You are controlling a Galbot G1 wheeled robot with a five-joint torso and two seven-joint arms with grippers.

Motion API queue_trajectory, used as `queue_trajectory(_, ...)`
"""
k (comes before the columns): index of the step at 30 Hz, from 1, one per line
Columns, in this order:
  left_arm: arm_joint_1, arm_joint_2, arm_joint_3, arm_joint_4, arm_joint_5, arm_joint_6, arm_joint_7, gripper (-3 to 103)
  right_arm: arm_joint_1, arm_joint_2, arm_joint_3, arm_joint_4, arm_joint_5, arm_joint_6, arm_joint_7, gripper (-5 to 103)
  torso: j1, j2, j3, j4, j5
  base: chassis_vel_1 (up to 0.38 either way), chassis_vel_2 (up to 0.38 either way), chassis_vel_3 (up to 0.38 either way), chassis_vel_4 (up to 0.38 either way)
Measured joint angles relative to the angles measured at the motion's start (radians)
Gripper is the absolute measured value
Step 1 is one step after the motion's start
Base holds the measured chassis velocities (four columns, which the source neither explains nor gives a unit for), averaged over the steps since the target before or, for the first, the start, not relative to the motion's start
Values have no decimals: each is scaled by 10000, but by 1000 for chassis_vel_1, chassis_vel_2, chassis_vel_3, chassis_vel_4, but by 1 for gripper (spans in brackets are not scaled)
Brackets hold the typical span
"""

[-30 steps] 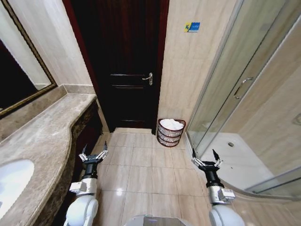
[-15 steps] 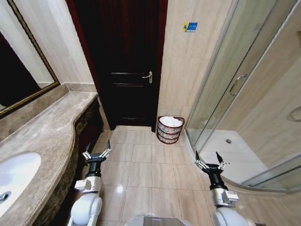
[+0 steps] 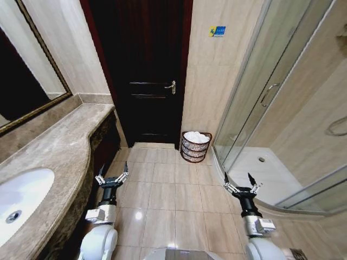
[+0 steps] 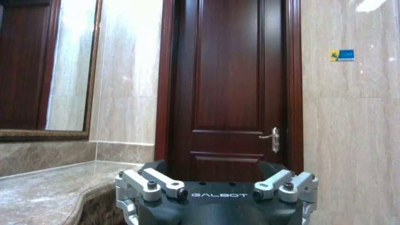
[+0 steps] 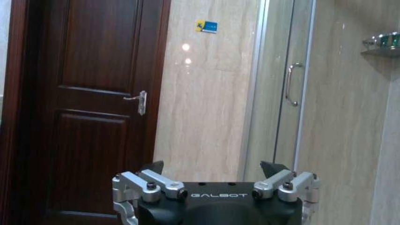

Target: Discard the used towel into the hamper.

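Ahead of you, a bare strip of glossy beige floor tiles runs up the middle of the frame, hemmed on the left by the curved edge of the brown marble vanity counter and on the right by the curved glass shower enclosure. The dark reddish-brown wire hamper stands at centre frame against the beige tiled wall, between the dark wooden door and the shower, white cloth heaped inside. Nothing lies on the tiles before it. Your left gripper hangs lower left, fingers spread, holding nothing; your right gripper lower right, likewise spread. "GALBOT" reads on both wrist housings. The small blue-and-yellow wall sticker is unreadable.
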Motion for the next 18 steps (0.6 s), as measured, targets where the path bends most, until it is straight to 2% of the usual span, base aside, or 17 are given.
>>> queue_trajectory(18,-38,12,0,-26,3,126,128,100,-67,49,97,61,13,43,11,100,0,0,0,-1,0,70,-69,-65,65)
